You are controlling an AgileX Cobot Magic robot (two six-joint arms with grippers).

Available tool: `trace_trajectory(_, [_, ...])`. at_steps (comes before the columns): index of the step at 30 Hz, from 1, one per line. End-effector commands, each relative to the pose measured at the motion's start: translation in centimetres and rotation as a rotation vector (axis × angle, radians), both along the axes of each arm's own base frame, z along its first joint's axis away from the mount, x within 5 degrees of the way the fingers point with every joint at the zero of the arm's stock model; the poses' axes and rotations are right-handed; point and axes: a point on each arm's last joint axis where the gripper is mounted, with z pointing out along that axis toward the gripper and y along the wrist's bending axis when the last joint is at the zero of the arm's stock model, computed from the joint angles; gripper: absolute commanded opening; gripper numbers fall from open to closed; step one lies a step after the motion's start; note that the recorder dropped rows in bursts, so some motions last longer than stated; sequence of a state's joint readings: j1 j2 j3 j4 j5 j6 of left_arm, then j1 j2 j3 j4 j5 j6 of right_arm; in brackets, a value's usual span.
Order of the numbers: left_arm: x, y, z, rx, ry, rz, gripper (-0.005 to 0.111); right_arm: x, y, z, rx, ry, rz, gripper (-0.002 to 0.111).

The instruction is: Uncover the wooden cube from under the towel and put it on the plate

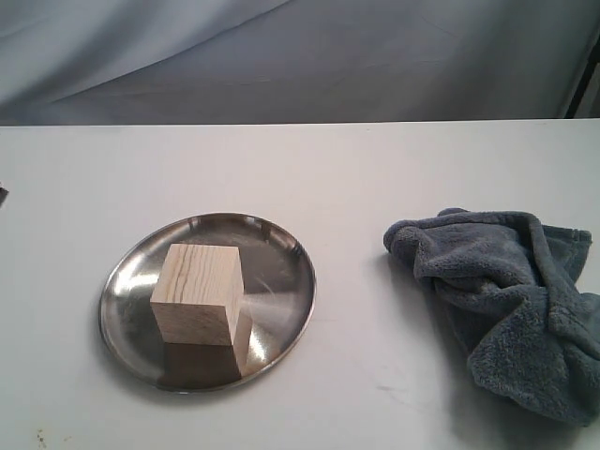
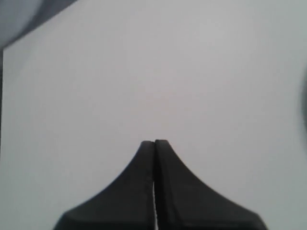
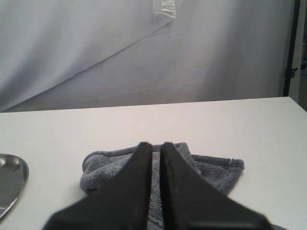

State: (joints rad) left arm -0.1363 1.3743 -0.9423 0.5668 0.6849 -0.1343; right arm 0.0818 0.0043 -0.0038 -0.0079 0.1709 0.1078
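The wooden cube (image 1: 197, 295) stands upright on the steel plate (image 1: 295, 272), left of the table's middle. The grey-blue towel (image 1: 511, 300) lies crumpled on the right, apart from the plate and covering nothing that shows. Only a dark tip of my left gripper appears in the exterior view, at the left edge. My left gripper (image 2: 154, 142) is shut, empty, over bare white table. My right gripper (image 3: 156, 144) has its fingers drawn almost together with nothing between them. It hangs short of the towel (image 3: 103, 167), and the plate's rim (image 3: 9, 177) shows at that view's edge.
The white table (image 1: 375, 178) ends at the back against a grey cloth backdrop (image 1: 281, 56). A dark stand (image 3: 290, 48) rises at the far right behind the table.
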Motion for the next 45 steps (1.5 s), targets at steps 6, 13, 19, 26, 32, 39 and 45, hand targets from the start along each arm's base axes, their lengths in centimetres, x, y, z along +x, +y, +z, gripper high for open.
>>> trace_trajectory(6, [-1.1, 6.1, 0.7, -0.369, -0.042, 0.508, 0.000, 0.0, 0.0, 0.0, 0.002, -0.009, -0.002, 0.007])
trace_trajectory(13, [-5.4, 4.9, 3.0, -0.374, -0.242, 0.328, 0.000, 0.0, 0.0, 0.0, 0.002, -0.009, -0.002, 0.007])
trace_trajectory(19, [-10.0, 2.7, 3.2, -0.485, -0.393, 0.178, 0.000, 0.0, 0.0, 0.0, 0.002, -0.009, -0.002, 0.007])
trace_trajectory(26, [-13.7, 2.1, 5.1, -0.492, -0.547, 0.140, 0.000, 0.0, 0.0, 0.0, 0.002, -0.009, -0.002, 0.007])
trace_trajectory(32, [-16.9, 1.7, 6.0, -0.487, -0.697, 0.103, 0.000, 0.0, 0.0, 0.0, 0.002, -0.009, -0.002, 0.007])
trace_trajectory(39, [-19.7, 1.2, 6.4, -0.499, -0.825, 0.071, 0.000, 0.0, 0.0, 0.0, 0.002, -0.009, -0.002, 0.007])
trace_trajectory(45, [-21.5, 1.0, 7.0, -0.496, -0.906, 0.046, 0.000, 0.0, 0.0, 0.0, 0.002, -0.009, -0.002, 0.007])
